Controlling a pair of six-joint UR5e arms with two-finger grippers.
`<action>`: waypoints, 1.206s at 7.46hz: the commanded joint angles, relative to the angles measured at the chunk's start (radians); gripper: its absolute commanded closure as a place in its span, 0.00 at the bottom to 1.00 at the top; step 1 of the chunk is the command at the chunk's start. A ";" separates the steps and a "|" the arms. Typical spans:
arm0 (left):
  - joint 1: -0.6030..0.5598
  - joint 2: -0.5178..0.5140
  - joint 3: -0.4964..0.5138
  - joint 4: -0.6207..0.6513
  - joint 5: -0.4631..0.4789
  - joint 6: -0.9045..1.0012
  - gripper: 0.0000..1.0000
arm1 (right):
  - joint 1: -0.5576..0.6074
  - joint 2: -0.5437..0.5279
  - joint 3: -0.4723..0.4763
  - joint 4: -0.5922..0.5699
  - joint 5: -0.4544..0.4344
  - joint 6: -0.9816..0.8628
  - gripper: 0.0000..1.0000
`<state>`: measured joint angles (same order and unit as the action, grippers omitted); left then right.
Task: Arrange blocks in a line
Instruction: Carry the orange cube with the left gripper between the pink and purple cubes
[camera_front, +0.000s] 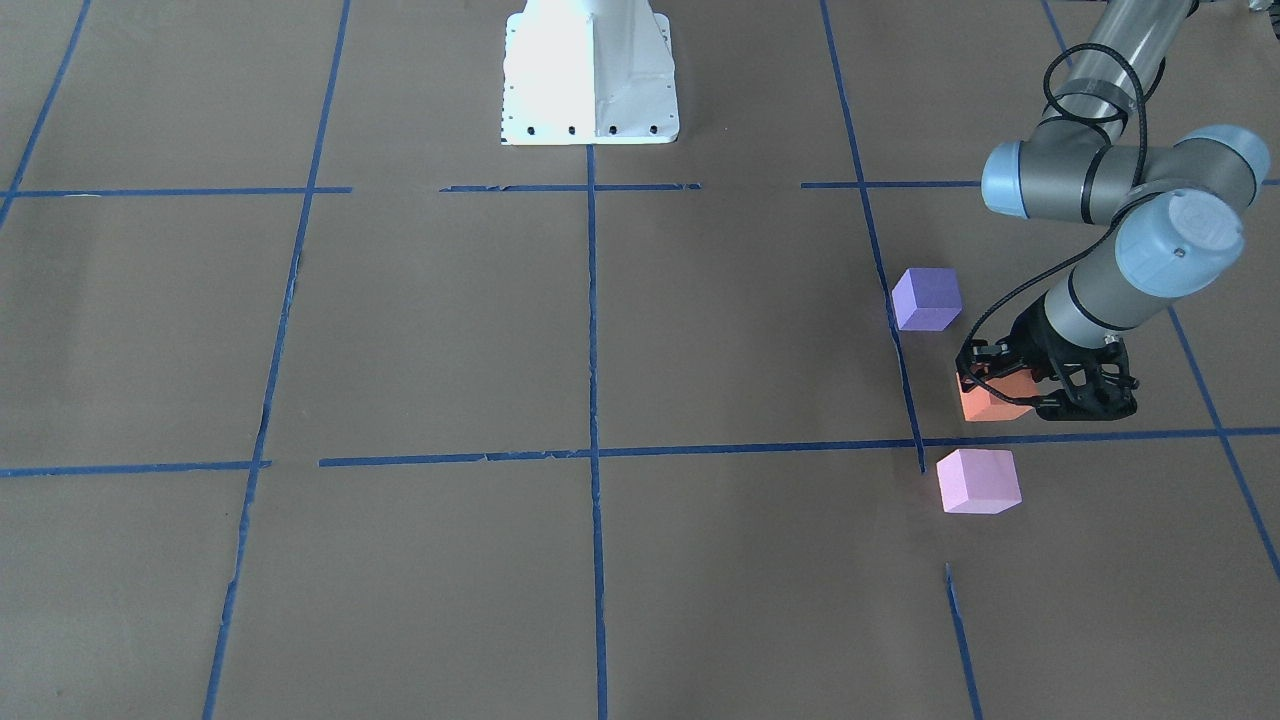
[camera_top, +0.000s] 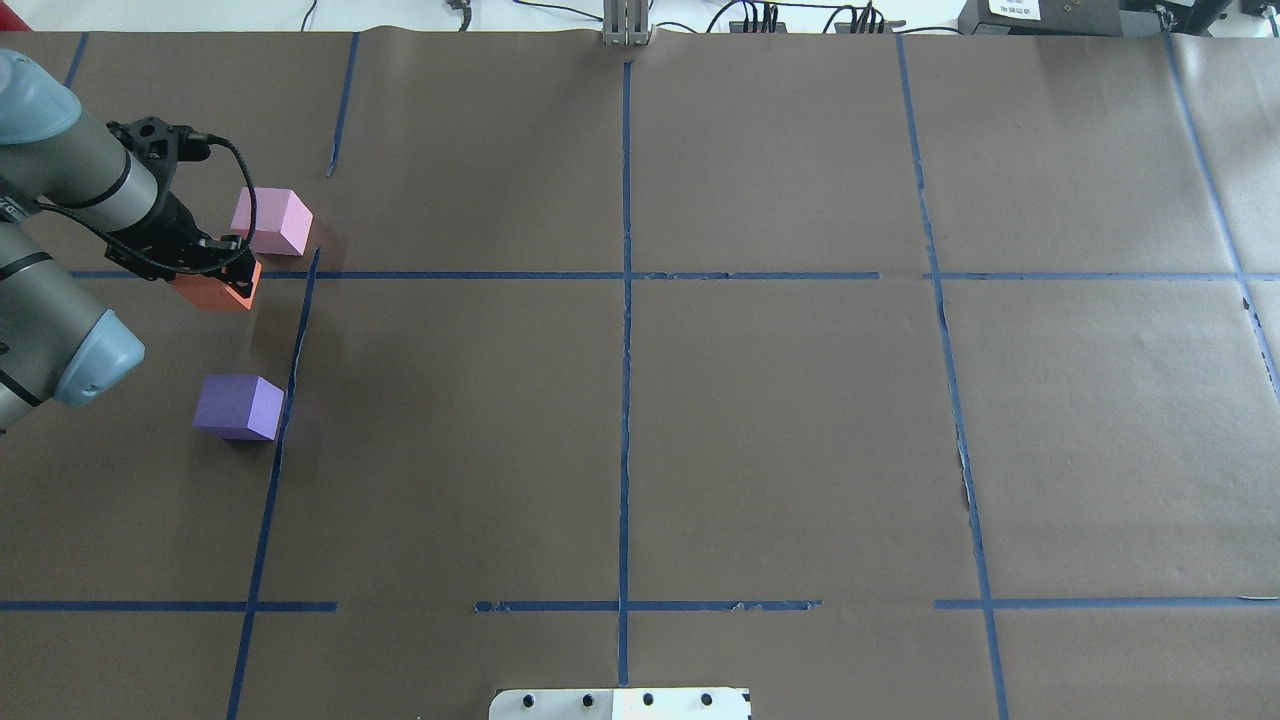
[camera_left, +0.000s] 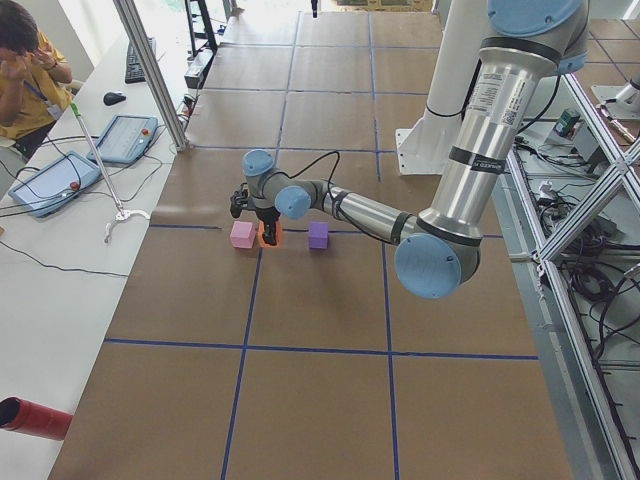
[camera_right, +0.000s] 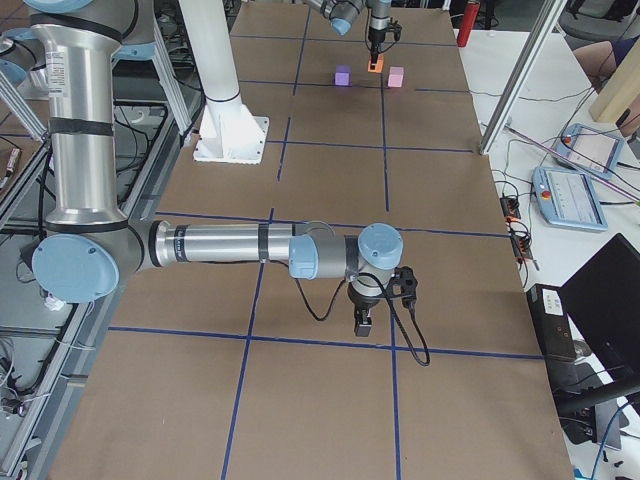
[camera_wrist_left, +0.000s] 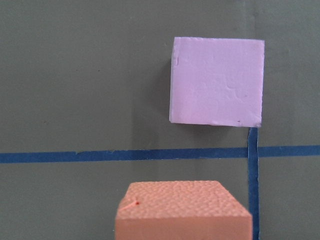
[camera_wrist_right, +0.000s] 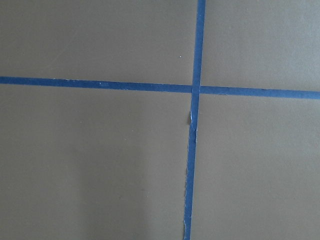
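The orange block (camera_front: 985, 404) sits between the violet-purple block (camera_front: 927, 298) and the light pink block (camera_front: 978, 481), in a rough row beside a blue tape line. My left gripper (camera_front: 1002, 386) stands over the orange block with its fingers closed on the block's sides. In the overhead view the gripper (camera_top: 228, 272) covers part of the orange block (camera_top: 205, 292), with the pink block (camera_top: 272, 221) beyond it and the purple block (camera_top: 240, 405) nearer. The left wrist view shows the orange block (camera_wrist_left: 182, 210) and the pink block (camera_wrist_left: 216, 81). My right gripper (camera_right: 364, 322) shows only in the exterior right view; I cannot tell whether it is open or closed.
The brown paper table cover (camera_top: 780, 420) carries a grid of blue tape lines (camera_top: 625, 400). The robot's white base (camera_front: 590, 75) stands at the table's middle edge. An operator (camera_left: 25, 70) sits at a side desk with tablets.
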<state>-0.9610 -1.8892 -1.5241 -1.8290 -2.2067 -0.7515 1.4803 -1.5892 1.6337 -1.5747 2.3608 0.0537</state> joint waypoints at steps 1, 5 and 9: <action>0.042 -0.018 0.015 -0.010 -0.001 -0.049 0.75 | 0.000 0.000 0.000 -0.001 0.000 0.000 0.00; 0.054 -0.018 0.021 -0.010 -0.001 -0.074 0.75 | 0.000 0.000 0.000 -0.001 0.000 0.000 0.00; 0.064 -0.018 0.038 -0.035 -0.002 -0.074 0.63 | 0.000 0.000 0.000 -0.001 0.000 0.000 0.00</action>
<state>-0.8997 -1.9067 -1.4910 -1.8552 -2.2087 -0.8251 1.4803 -1.5892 1.6337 -1.5754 2.3608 0.0537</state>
